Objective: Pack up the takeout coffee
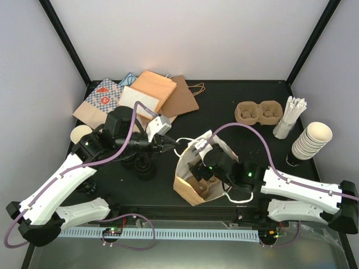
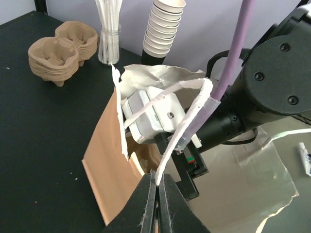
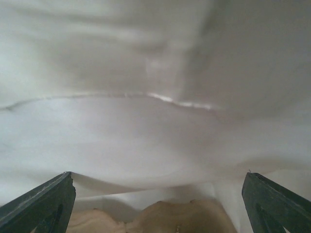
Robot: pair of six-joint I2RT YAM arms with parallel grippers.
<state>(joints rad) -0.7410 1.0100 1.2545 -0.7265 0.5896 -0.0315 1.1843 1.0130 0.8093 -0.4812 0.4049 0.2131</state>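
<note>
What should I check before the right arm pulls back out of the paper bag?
1. Left gripper shut on the bag's white handle: ok.
2. Paper bag upright with its mouth open: ok.
3. Right gripper inside the bag, jaws wide, nothing between them: ok.
4. Carrier seated at the bottom: cannot tell. Only a brown moulded shape shows below the fingers.
5. Lidded cups in the bag: cannot tell, none visible.
6. Right arm's cable clear of the bag rim: ok.
</note>
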